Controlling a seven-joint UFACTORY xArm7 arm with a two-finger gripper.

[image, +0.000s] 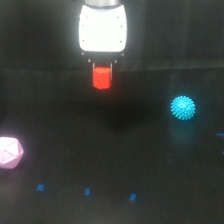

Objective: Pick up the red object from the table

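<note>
1. Red object [101,77] sits right at the tip of the hand [102,66], tucked directly under the white housing, up in the far middle of the scene.
2. The hand is pinching that red block: thin pale metal fingers show at its sides, and it meets them with no gap visible.
3. Only the lower part of the block hangs below the fingers, an upright edge between two faces turned to the camera.
4. Whether the block has cleared the bench [115,160] or touches it, I cannot tell; the black surface gives no clear shadow line beneath it.
5. Over toward the exterior view's right edge, a spiky cyan ball [183,107] rests on the bench, well apart from the hand.
6. Down by the exterior view's left edge, a pale pink polyhedron [10,152] sits partly cut off by the frame.
7. Along the near edge of the bench, three small blue marks [87,191] run in a loose row.
</note>
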